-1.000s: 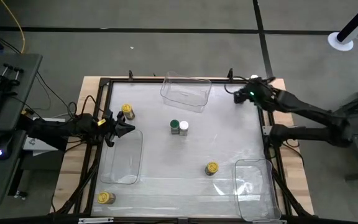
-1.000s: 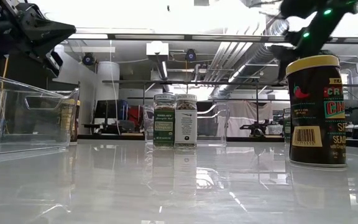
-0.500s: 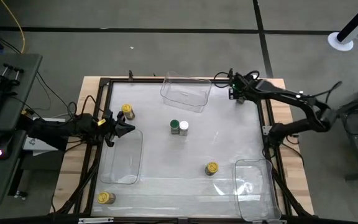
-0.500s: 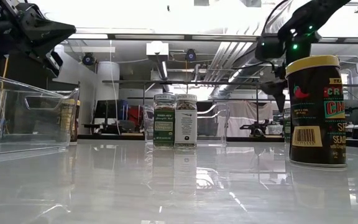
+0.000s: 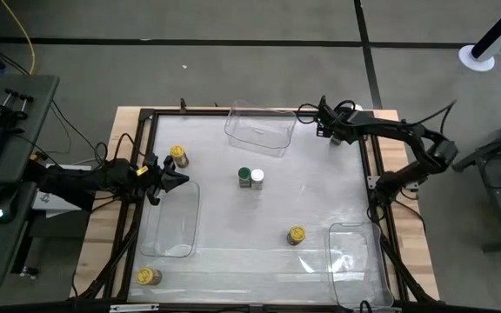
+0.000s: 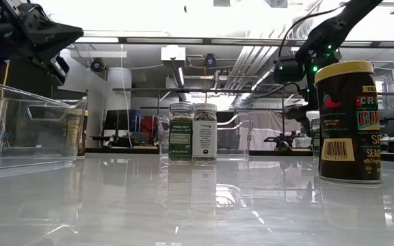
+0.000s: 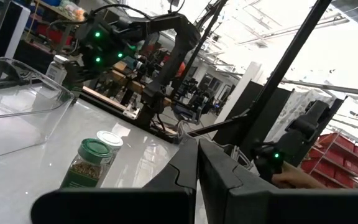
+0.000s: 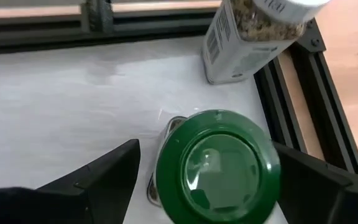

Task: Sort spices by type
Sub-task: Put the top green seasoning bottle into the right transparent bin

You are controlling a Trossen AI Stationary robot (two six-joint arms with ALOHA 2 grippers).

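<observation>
Table, read from overhead as a clock face.
- Centre: two jars, touching, side by side.
- 12 o'clock: bin against the rear edge.
- 1–2 o'clock, rear corner: right gripper above one jar, a second jar just behind it.
- 5 o'clock: bin; a jar near it, apart.
- 7 o'clock: jar at the corner.
- 8–9 o'clock: bin; left gripper apparently over its rear rim.
- 10 o'clock: jar.

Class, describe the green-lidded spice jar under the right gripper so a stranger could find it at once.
Start at the far right corner of the white table, where the right gripper hangs with open jaws. Directly beneath it stands a small jar with a round green lid. Its only close neighbour, a white-lidded spice jar, stands nearer the black frame rail.
</observation>
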